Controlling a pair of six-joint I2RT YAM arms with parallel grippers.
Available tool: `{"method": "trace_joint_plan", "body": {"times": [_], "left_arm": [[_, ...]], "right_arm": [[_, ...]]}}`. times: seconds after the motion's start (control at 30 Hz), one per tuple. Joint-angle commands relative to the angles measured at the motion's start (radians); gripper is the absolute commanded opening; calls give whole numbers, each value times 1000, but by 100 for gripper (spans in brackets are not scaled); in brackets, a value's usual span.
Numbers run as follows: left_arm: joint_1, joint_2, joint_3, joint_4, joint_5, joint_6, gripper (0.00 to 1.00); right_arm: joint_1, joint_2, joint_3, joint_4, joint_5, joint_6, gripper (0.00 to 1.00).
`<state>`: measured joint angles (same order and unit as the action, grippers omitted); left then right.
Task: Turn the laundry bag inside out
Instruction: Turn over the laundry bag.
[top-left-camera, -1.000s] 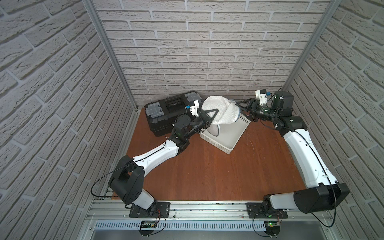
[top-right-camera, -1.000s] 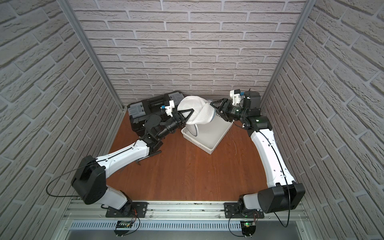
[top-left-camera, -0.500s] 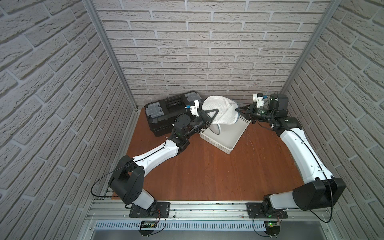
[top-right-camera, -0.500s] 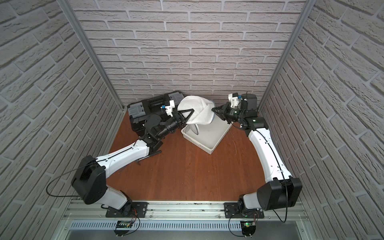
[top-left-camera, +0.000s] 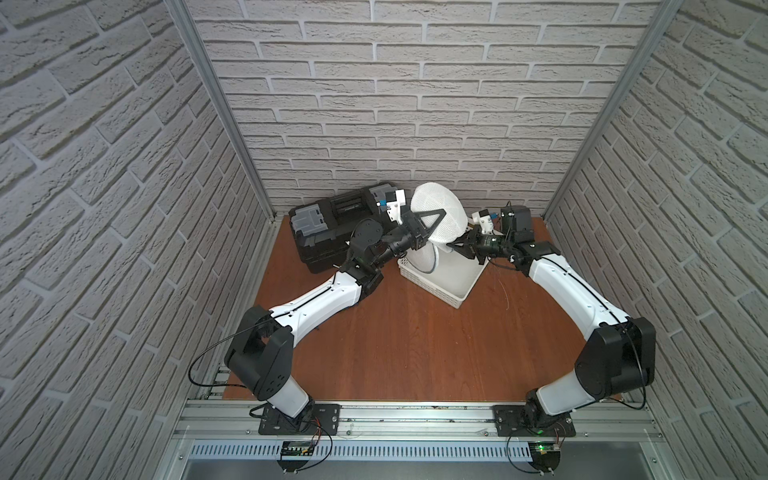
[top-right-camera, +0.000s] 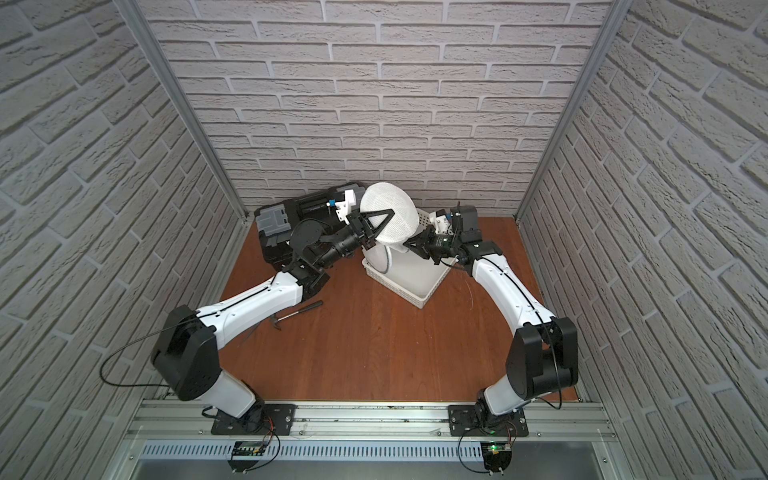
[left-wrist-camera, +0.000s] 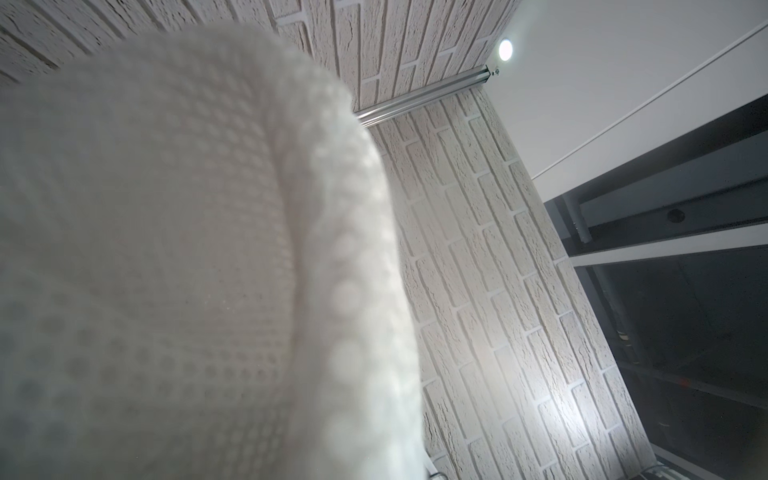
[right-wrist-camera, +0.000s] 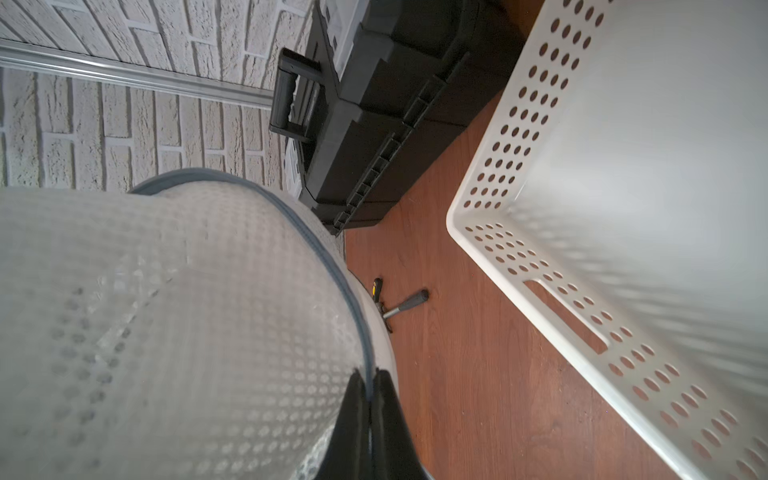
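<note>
Near the far edge of the bench (top-left-camera: 415, 340), both top views: the laundry bag (top-left-camera: 438, 208) (top-right-camera: 388, 212) is held up over the far end of the basket (top-left-camera: 432, 286). Its lower part hangs towards the rim, and I cannot tell whether it touches.
Left gripper, top views: the left gripper (top-left-camera: 430, 226) is closed on the bag's left side, with a black triangular finger lying against the mesh.
Right gripper, top views: the right gripper (top-left-camera: 454, 245) is pinched onto the bag's lower right edge.
Surroundings: a black toolbox (top-left-camera: 328, 232) sits at the far-left corner, and a hammer (top-right-camera: 299, 313) lies on the wood beside the left arm.
Left wrist view: blurred white mesh with a dotted weave and one soft fold fills about the left half of the frame. The jaws are out of sight here.
Right wrist view: two black fingers (right-wrist-camera: 353, 415) meet on the grey piping (right-wrist-camera: 320, 257), with the fabric nipped between them.
Materials: the bag is a rounded dome of thin, half-transparent mesh in two weaves. The basket is stiff white plastic with rows of round holes and a slot handle.
Progress: the bag is lifted and gripped at two sides, which looks like set-up only. The piping sits outside and nothing shows pulled through, so the turning seems all left to do. I cannot tell whether the opening is unzipped.
</note>
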<state>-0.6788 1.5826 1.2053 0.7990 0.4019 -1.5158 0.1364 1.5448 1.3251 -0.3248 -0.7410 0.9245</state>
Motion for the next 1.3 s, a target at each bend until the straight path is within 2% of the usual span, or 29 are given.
{"method": "trace_joint_plan", "body": {"times": [0.0,0.03,0.1,0.17,0.23,0.37,0.47,0.57,0.73,0.9,1.27], "left_arm": [[2,-17,36,203,20,-31,0],[6,-23,27,194,18,-32,0],[11,-40,7,146,16,-23,0],[18,-66,-15,68,18,9,0],[21,-93,-30,-17,20,59,0],[29,-114,-29,-139,37,115,0],[33,-110,-16,-164,59,135,0],[37,-89,7,-167,91,136,0],[39,-66,37,-168,125,139,0],[39,-64,42,-176,125,140,0],[38,-60,45,-183,126,133,0]], "right_arm": [[-40,6,24,-20,23,-41,16],[-61,2,30,-43,23,-55,30],[-108,-25,37,-91,43,-93,50],[-148,-69,47,-140,81,-144,63],[-186,-117,69,-206,132,-204,68],[-243,-210,84,-283,248,-224,69],[-243,-297,18,-164,278,-164,70],[-215,-312,5,-45,175,-100,70],[-144,-208,143,-65,-76,-76,70],[-111,-168,162,-99,-117,-60,67],[-29,-132,118,93,-186,87,50]]}}
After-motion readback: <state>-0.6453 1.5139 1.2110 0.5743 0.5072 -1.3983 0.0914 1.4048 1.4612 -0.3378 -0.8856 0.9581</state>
